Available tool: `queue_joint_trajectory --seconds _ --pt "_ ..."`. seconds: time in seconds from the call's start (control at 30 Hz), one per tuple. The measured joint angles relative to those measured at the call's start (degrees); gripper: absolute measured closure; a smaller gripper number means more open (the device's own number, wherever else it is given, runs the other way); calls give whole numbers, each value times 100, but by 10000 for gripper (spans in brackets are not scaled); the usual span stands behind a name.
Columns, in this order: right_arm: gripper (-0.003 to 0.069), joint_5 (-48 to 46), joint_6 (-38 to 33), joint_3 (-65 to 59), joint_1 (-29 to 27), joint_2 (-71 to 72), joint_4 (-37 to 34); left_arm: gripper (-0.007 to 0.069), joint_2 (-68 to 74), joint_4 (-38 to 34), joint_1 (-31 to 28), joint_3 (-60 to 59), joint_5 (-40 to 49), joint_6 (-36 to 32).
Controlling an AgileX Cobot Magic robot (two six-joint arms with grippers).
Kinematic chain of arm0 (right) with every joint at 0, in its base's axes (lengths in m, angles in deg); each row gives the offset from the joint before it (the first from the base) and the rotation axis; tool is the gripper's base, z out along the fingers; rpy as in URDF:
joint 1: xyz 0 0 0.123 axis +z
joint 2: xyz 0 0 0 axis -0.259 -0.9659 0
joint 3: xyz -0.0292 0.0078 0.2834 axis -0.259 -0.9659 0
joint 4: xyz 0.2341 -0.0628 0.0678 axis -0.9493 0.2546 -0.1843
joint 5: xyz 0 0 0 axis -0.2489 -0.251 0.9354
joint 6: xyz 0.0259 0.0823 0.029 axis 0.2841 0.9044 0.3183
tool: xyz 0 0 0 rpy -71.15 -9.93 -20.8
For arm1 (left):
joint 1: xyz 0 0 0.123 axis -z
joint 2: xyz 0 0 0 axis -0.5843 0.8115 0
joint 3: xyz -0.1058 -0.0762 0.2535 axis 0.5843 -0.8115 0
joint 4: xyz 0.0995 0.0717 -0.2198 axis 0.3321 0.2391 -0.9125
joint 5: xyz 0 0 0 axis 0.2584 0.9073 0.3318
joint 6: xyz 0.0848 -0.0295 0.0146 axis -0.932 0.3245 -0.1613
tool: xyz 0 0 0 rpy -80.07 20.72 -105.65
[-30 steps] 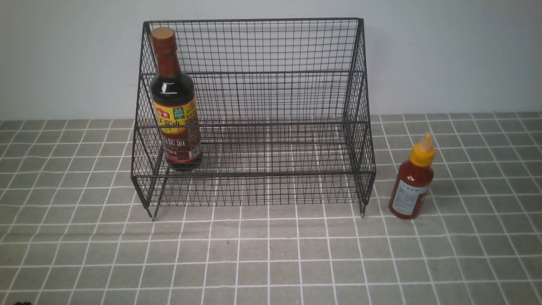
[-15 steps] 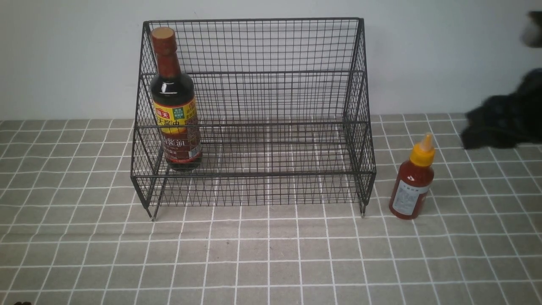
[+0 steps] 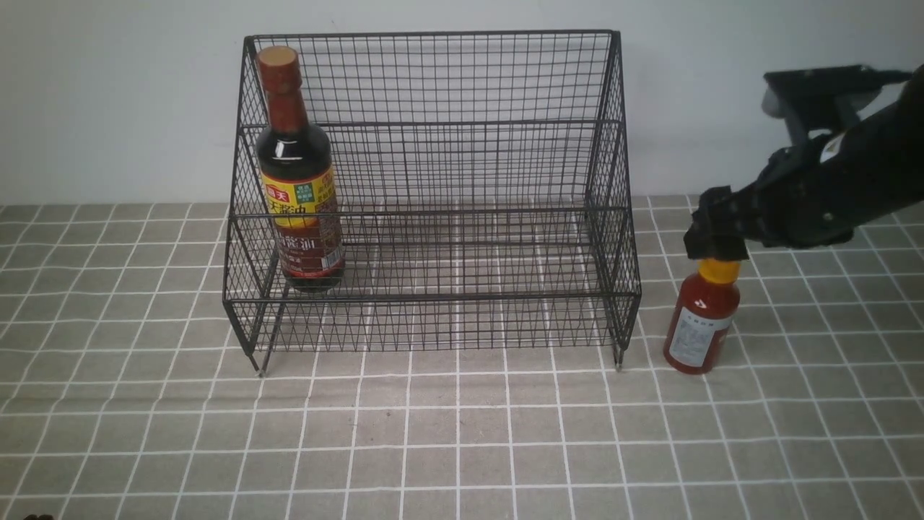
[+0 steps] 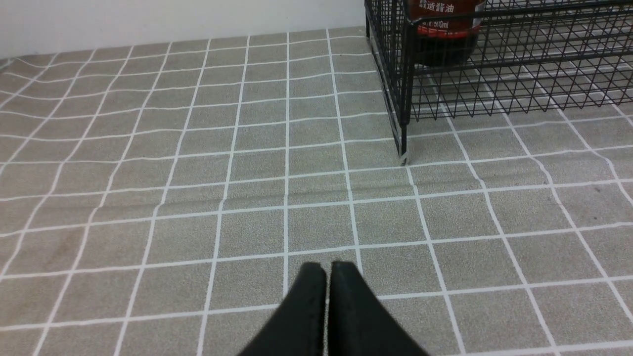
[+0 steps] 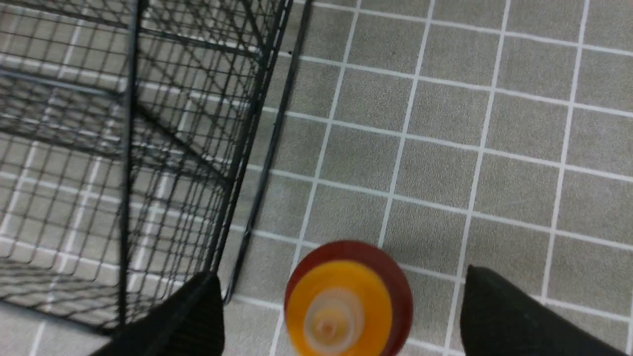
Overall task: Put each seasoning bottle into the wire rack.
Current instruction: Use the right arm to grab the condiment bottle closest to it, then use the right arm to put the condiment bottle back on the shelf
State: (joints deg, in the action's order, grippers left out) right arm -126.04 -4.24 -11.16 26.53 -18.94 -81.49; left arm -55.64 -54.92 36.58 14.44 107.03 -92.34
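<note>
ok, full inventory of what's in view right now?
wire rack: one, black, centre, near the wall.
soy sauce bottle: one, dark, brown cap, upright in the wire rack's left end.
red sauce bottle: one, red, yellow cap, on the tablecloth right of the wire rack.
tablecloth: one, grey, white grid, underneath everything.
wall: one, white, behind.
left gripper: one, black, shut, over bare tablecloth.
right gripper: one, black, open, astride the red sauce bottle's cap.

The wire rack (image 3: 462, 297) is metal, the soy sauce bottle (image 3: 294, 155) glossy.
</note>
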Motion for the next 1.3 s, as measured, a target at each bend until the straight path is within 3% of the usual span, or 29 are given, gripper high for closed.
queue_joint_trajectory --seconds 0.17,0.27,0.37,0.73,0.9,1.07,1.3 --pt "87 51 0 0 0 -359 4 631 0 0 0 0 0 0" --pt "155 51 0 0 0 -464 4 631 0 0 0 0 0 0" --pt "379 -54 -71 74 0 -477 59 631 0 0 0 0 0 0" --pt "364 -1595 -260 1146 6 295 154 631 0 0 0 0 0 0" --pt "364 -2001 -339 1667 20 861 -116 631 0 0 0 0 0 0" --pt "364 -1982 -676 1812 353 1068 -520 631 0 0 0 0 0 0" --pt "364 -1180 -870 1818 1213 590 -633 631 0 0 0 0 0 0"
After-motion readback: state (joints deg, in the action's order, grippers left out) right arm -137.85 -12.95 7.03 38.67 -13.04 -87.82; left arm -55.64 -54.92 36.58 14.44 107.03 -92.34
